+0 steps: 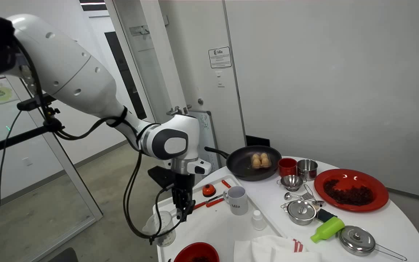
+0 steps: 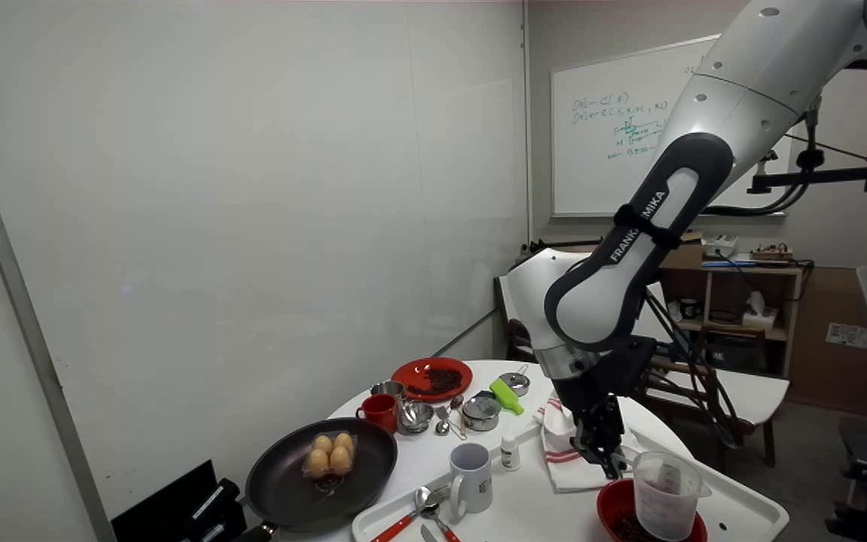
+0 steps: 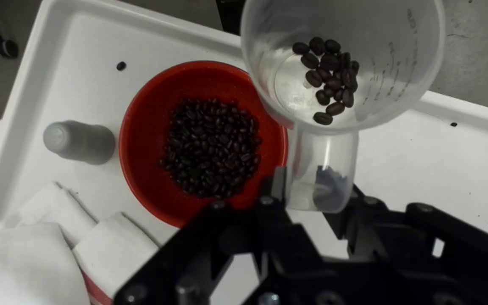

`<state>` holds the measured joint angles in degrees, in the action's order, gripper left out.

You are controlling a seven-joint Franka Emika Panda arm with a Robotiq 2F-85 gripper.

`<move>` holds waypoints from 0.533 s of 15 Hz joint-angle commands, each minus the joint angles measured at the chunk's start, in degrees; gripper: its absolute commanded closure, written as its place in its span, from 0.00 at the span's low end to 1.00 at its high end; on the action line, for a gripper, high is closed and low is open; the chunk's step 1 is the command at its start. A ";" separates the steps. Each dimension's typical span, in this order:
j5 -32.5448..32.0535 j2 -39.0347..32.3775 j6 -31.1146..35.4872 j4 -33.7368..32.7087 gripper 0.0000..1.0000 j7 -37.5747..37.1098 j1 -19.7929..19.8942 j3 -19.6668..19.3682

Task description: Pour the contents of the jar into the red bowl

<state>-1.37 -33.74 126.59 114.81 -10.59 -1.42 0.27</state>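
Note:
The jar is a clear plastic measuring jug with several dark beans on its bottom, roughly upright. It also shows in both exterior views. My gripper is shut on the jug's handle, with a finger on each side, and it also shows in both exterior views. The red bowl stands on the tray and holds a heap of dark beans. The jug is beside and partly over the bowl's rim in the wrist view. The bowl also shows in both exterior views.
The white tray carries a small white bottle, a folded cloth, a grey mug and cutlery. Stray beans lie on it. Beyond are a wide red dish, a frying pan and metal pots.

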 commanded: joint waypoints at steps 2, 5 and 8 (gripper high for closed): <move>4.81 5.24 0.72 6.09 0.89 -7.91 0.01 -2.81; 7.01 6.82 1.45 8.30 0.89 -13.29 0.07 -4.75; 9.48 8.42 2.32 10.92 0.89 -17.48 0.95 -6.64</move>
<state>5.17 -28.76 126.96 121.31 -24.07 -1.14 -4.91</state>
